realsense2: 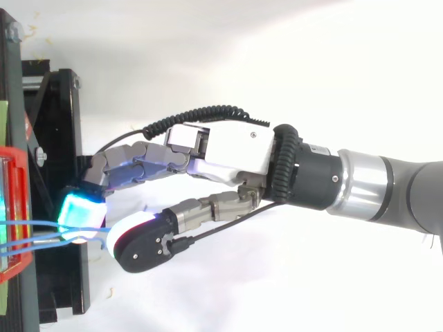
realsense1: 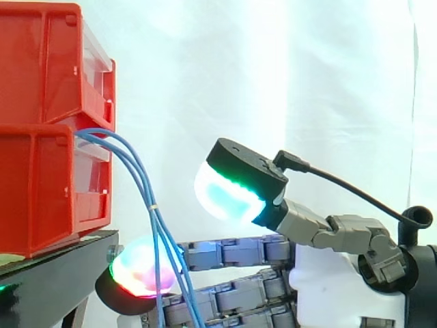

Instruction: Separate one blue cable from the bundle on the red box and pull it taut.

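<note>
A bundle of thin blue cables [realsense1: 153, 205] comes out between the two stacked red bins [realsense1: 41, 75], arcs over and hangs down past the stand's edge. My hand [realsense1: 321, 273] reaches in level from the right with straight fingers. The hanging cables cross in front of them, just right of a fingertip [realsense1: 140, 268] glowing red and green. The thumb, with a cyan-green pad [realsense1: 229, 195], is raised well above and clear of the cables. From above, the cables [realsense2: 41, 223] run from the red bin [realsense2: 17, 207] to a cyan fingertip [realsense2: 79, 211]. I cannot tell whether any cable lies between fingers.
The bins stand on a black stand [realsense1: 54, 266] whose edge sits just left of my fingertips. A white curtain hangs behind. In the top view the stand [realsense2: 62, 138] is at the left and the arm comes in from the right.
</note>
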Controlling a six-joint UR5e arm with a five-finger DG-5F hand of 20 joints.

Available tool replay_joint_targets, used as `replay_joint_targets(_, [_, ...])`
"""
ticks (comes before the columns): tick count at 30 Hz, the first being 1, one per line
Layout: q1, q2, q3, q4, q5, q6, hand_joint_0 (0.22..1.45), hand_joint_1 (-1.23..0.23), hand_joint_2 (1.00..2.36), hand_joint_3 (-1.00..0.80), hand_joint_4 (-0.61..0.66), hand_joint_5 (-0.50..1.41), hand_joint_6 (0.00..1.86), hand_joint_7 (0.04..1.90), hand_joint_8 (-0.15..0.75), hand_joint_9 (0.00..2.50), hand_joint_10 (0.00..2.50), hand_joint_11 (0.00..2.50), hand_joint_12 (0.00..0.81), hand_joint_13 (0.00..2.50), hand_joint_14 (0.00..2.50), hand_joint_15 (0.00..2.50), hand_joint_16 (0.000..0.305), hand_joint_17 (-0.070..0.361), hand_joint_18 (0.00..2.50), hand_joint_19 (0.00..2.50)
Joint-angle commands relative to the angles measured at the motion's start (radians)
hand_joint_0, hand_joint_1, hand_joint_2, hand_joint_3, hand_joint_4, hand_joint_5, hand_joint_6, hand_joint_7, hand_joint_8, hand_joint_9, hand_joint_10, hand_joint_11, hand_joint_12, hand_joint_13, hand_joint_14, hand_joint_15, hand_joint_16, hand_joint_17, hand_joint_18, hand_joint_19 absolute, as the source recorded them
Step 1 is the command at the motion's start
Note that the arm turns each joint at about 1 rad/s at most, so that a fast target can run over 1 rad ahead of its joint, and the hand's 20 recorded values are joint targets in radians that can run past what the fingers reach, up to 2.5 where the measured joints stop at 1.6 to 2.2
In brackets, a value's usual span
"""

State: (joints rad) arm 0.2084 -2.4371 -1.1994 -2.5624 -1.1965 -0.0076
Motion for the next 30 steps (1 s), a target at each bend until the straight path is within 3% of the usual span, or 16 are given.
replay_joint_targets(1, [0.002, 0.000, 0.000, -0.007, 0.000, 0.003, 0.54, -0.59, 1.00, -0.50, 0.29, -0.11, 0.50, 0.98, 0.205, 0.58, 0.00, 0.10, 0.307, 0.48, 0.01, 0.20, 0.046, 0.104, 0.21, 0.28])
replay_joint_targets(5, [0.000, 0.000, 0.000, -0.022, 0.000, 0.003, 0.54, -0.60, 1.00, -0.50, 0.29, -0.10, 0.50, 1.01, 0.204, 0.58, 0.00, 0.11, 0.305, 0.49, 0.01, 0.20, 0.046, 0.103, 0.22, 0.29])
replay_joint_targets(10, [-0.004, 0.001, 0.007, -0.033, -0.002, 0.008, 0.57, -0.63, 1.00, -0.47, 0.22, -0.08, 0.50, 1.19, 0.197, 0.62, 0.00, 0.14, 0.300, 0.52, 0.01, 0.22, 0.045, 0.100, 0.25, 0.29])
replay_joint_targets(16, [-0.009, 0.004, 0.021, -0.055, -0.012, 0.015, 0.59, -0.65, 1.00, -0.44, 0.19, -0.10, 0.62, 0.98, 0.196, 0.62, 0.01, 0.17, 0.303, 0.54, 0.01, 0.23, 0.044, 0.100, 0.28, 0.31])
replay_joint_targets(18, [-0.011, 0.004, 0.041, -0.091, -0.038, 0.015, 0.59, -0.65, 1.00, -0.44, 0.17, -0.10, 0.63, 0.95, 0.197, 0.63, 0.01, 0.17, 0.302, 0.55, 0.01, 0.24, 0.044, 0.100, 0.28, 0.32])
replay_joint_targets(21, [-0.014, 0.004, 0.055, -0.130, -0.051, 0.015, 0.59, -0.65, 1.00, -0.45, 0.18, -0.10, 0.64, 0.95, 0.195, 0.64, 0.01, 0.19, 0.303, 0.55, 0.01, 0.25, 0.044, 0.100, 0.29, 0.31])
replay_joint_targets(30, [-0.015, 0.026, 0.063, -0.165, -0.048, 0.014, 0.58, -0.66, 1.00, -0.47, 0.18, -0.11, 0.65, 0.92, 0.198, 0.64, 0.01, 0.20, 0.307, 0.56, 0.01, 0.26, 0.045, 0.101, 0.30, 0.33])
